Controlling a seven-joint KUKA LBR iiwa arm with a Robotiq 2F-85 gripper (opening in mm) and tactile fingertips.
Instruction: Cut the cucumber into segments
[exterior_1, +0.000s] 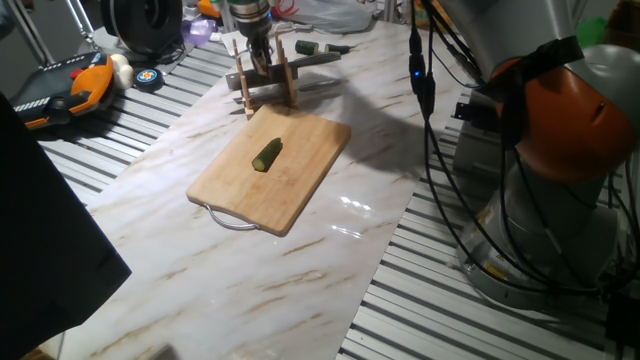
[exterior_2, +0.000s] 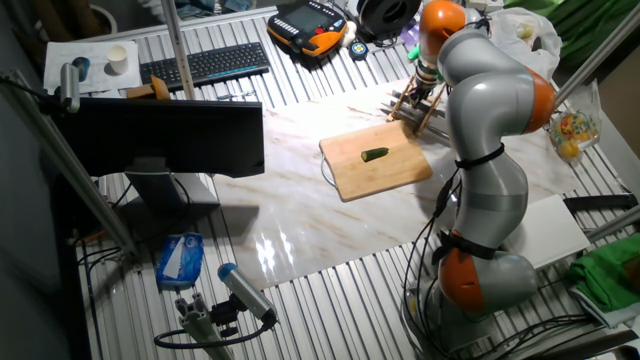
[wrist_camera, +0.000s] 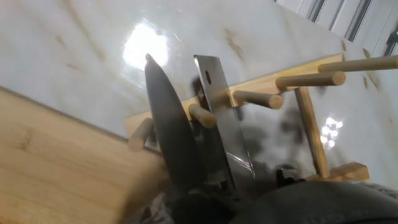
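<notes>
A short dark green cucumber (exterior_1: 267, 153) (exterior_2: 375, 154) piece lies near the middle of the wooden board (exterior_1: 300, 190) (exterior_2: 355, 180). Two other segments are in view. My gripper (exterior_1: 258, 52) (exterior_2: 426, 84) hangs beyond the board's far edge, low over a wooden peg rack (exterior_1: 285, 92) (exterior_2: 408, 108) (wrist_camera: 273, 81). The hand view looks down along two blades resting in that rack: a pointed knife (wrist_camera: 174, 137) and a flat blade with a hole (wrist_camera: 224, 124). Dark blurred shapes at the bottom edge hide the fingers, so their state is unclear.
The arm's orange and grey base (exterior_1: 560, 150) stands right of the marble table. An orange teach pendant (exterior_1: 70, 90) lies at the back left. Two dark green cucumber segments lie behind the rack. A monitor (exterior_2: 165, 140) and keyboard (exterior_2: 205, 62) occupy the other side.
</notes>
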